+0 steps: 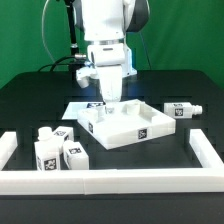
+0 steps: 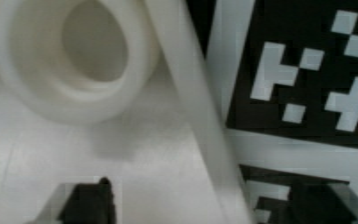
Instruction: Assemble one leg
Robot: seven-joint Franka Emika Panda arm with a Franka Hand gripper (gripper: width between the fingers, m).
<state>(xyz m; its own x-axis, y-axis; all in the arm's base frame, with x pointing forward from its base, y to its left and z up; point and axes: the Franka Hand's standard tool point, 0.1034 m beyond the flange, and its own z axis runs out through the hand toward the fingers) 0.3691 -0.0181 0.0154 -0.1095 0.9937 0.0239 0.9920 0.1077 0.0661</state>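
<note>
— Claw is right down at the big white slab, by its rear edge on the exterior view's left side. See it?

— I do. Is it spread, or pinching something?

— Spread. From out here the white hand hides the tips. The wrist view gives two dark fingertips with a wide gap between them.

— What else is in that close shot?

— A round hole with a thick white rim, all blurred. A white edge runs diagonally past it, and there's a black-and-white tag beyond that edge.

— And the leg?

— One leg lies on its side on the black table. It's just beside the slab toward the exterior view's right, narrower end pointing away from the slab, apart from the claw.

— The others?

— A group of three legs sits at the front on the exterior view's left. They're close together, tags showing, and well apart from the claw.

— That flat sheet behind the slab?

— That's the marker board, lying flat on the table. A low white fence runs along the front and up both sides.
</note>
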